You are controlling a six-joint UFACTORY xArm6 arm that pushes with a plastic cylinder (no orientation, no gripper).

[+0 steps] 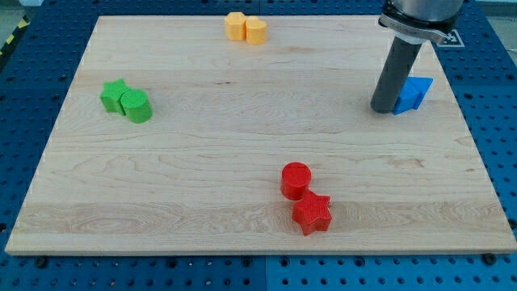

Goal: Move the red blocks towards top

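Red blocks (305, 197) (touching) well apart from my tip (381, 108)

Straight dark-grey cylindrical rod, my tip (383, 108) blunt, black collar with pale rim at twelve o'clock.

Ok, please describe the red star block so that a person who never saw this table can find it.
Look at the wooden board, near its bottom edge, right of centre. Two red blocks touch there; the red star is the lower one, pointed, while the red cylinder above it is round.
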